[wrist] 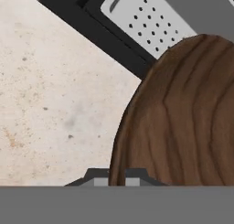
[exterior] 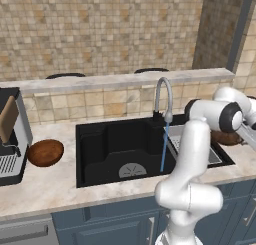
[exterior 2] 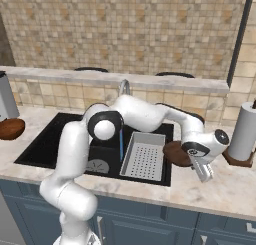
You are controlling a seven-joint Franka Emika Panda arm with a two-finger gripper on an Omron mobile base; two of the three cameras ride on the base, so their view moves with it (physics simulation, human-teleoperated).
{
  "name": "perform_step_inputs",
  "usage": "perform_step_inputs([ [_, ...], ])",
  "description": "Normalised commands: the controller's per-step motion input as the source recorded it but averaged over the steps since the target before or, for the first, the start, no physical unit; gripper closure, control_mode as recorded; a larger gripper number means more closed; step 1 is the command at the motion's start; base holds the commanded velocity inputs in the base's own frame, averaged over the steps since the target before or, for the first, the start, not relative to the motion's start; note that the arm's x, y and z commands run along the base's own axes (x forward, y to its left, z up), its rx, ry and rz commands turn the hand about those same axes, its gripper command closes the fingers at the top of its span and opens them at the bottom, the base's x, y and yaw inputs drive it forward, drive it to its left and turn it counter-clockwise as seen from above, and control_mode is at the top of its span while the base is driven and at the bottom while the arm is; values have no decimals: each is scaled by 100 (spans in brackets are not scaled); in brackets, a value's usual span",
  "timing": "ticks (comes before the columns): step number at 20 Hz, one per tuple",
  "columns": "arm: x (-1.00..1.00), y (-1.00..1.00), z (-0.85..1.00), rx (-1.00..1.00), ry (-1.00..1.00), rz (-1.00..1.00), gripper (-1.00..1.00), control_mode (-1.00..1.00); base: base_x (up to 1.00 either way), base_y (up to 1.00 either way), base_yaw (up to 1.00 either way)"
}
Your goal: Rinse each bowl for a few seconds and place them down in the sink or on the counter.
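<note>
A grey perforated tray point(exterior 2: 145, 161), a paper towel roll point(exterior 2: 245, 131) right, a coffee machine point(exterior: 11, 139) left.

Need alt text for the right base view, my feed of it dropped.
The white arm reaches right across the black sink, its tool shut on the rim of a brown bowl at the counter edge beside the perforated grey tray. Water runs from the faucet; a second bowl sits far left.

No readable text, label, brand, number or sign appears on anything.
</note>
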Motion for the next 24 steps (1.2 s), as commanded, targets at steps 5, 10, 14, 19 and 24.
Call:
perform_step_inputs([
  [5,0,-44,-40,-9,4,-1,100,-100,0,0,0],
  [10,0,-46,-43,-10,1,-1,100,-100,0,0,0],
  [14,-5,-10,-11,-17,0,-1,100,-100,0,0,0],
  [19,-23,0,19,-14,-1,0,-100,-100,0,0,0],
  [24,-38,1,38,-7,0,0,-100,-100,0,0,0],
])
